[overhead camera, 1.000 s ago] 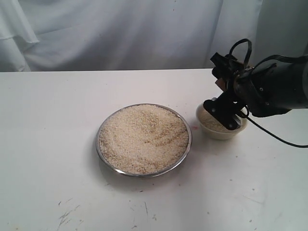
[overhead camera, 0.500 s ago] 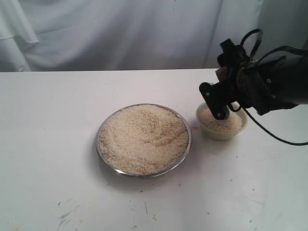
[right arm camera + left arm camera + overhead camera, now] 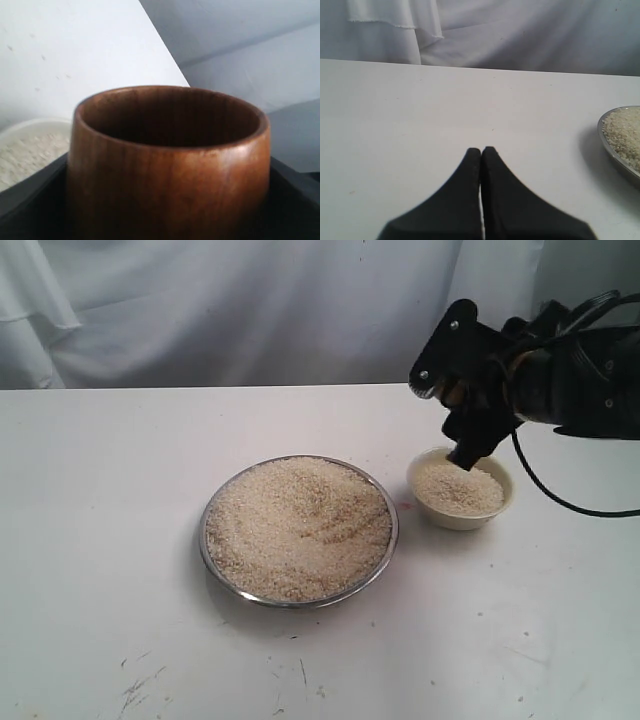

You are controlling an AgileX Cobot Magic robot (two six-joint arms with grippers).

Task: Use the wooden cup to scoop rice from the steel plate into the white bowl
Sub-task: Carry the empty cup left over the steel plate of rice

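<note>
Pouring step, by the look of it, at or close to its end. Wooden cup [image 3: 167, 165] clamped between the right fingers [image 3: 452, 402], which are spread wide around its sides, and held over the far edge of the white bowl [image 3: 462, 520] on the right of the bench [image 3: 110, 540]. Bowl filled with rice [image 3: 458, 490] close to the rim. Inside of the cup dark, with no grains to be seen there, though some possibly hidden by the angle. Steel plate [image 3: 300, 602] to the left of the bowl, near but apart from it, carrying the main mass of rice.

Next, probably: to turn the cup back, carry it left over the plate, then dip its lip low into the grains and push through them. Calls for a shallow angle, so as not to knock the thin rim or spill grains on the bench.

Reaching in from the right with the right arm [image 3: 590, 390], above the bench, wrist rolled over: one finger up and to the left, the other down, its tip just above the rice at the far side of the bowl. Left fingers [image 3: 479, 157] pressed together, grasping nothing, well above the bench to the left of the plate.
</note>
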